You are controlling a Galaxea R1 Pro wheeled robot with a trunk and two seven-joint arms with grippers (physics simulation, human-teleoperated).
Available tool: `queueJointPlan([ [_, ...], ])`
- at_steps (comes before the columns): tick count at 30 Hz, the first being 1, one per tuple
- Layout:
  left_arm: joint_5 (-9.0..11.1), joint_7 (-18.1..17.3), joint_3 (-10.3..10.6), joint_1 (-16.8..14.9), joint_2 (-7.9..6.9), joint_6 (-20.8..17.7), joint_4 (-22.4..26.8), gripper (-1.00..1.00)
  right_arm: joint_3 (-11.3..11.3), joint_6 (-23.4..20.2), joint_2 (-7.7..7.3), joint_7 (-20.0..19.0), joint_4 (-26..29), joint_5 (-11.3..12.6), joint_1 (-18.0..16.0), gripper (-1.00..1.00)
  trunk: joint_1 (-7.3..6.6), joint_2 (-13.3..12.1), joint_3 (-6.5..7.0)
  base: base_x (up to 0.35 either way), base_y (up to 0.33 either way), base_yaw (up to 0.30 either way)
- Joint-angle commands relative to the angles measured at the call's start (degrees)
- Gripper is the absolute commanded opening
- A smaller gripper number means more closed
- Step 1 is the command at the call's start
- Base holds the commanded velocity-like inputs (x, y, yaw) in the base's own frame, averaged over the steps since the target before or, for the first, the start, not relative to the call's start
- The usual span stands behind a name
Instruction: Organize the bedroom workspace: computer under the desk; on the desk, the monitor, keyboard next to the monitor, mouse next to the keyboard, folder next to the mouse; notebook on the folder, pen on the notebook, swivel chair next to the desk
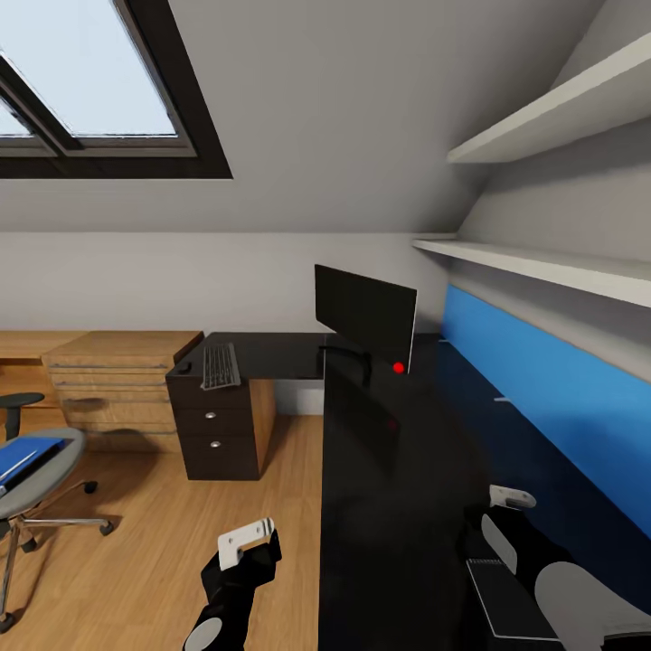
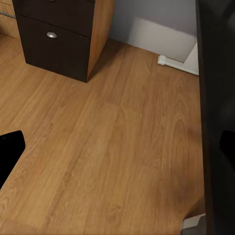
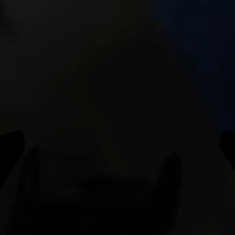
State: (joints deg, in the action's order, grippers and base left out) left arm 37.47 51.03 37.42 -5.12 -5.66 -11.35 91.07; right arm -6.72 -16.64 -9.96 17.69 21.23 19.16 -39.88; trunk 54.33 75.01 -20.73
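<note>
Black glossy desk (image 1: pixel 398 470), L-shaped, runs from frame centre down to the lower edge in the head view; its drawer unit (image 1: pixel 212 429) stands left of centre.

- Monitor (image 1: pixel 364 315): upright on the desk, centre frame, dark screen, red dot at its lower right corner.
- Keyboard (image 1: pixel 220 365): flat on the desk's left wing, left of the monitor, apart from it.
- Mouse (image 1: pixel 183 367): small dark shape near the keyboard's left edge; too small to confirm.
- Notebook (image 1: pixel 506 597): thin grey rectangle on the desk, lower right, partly under the right arm.
- Swivel chair (image 1: pixel 36 479): left edge of frame, well apart from the desk, blue folder (image 1: pixel 25 457) lying on its seat.
- Left gripper (image 1: pixel 246 541): lower centre, over wooden floor (image 2: pixel 122 147), beside the desk edge; fingers apart, holding nothing.
- Right gripper (image 1: pixel 511 497): lower right, above the desk near the notebook; right wrist view too dark, so finger state cannot be told.

Risks, as judged: folder sits far from both arms, so the base must travel; turning could sweep the right arm across the desk and shove the notebook or strike the monitor. Chair on castors may roll when the folder is pulled.
</note>
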Motion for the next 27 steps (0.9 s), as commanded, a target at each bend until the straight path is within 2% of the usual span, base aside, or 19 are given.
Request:
queueJointPlan([
  [1,0.15,0.39,0.11,-0.09,-0.05,-0.32,0.09,1.0,-0.48,-0.34,-0.06,0.38,0.13,0.44,-0.02,1.0,0.0,0.04,-0.07,0.0,0.0,0.0],
  [12,0.23,0.39,0.07,-0.09,-0.43,-0.26,-0.15,1.0,-0.48,-0.27,-0.06,0.4,0.13,0.36,-0.02,1.0,0.0,0.04,-0.07,-0.009,0.0,0.0],
  [20,0.23,0.39,0.03,-0.08,-0.49,-0.25,-0.19,1.0,-0.48,-0.48,-0.06,0.61,0.13,0.31,-0.02,1.0,0.0,0.04,-0.07,-0.213,0.0,0.0],
  [27,0.22,0.39,0.03,-0.09,-0.49,-0.2,-0.19,1.0,-0.48,-0.57,-0.06,0.76,0.07,0.27,-0.02,1.0,0.0,0.04,-0.07,-0.063,0.0,0.0],
])
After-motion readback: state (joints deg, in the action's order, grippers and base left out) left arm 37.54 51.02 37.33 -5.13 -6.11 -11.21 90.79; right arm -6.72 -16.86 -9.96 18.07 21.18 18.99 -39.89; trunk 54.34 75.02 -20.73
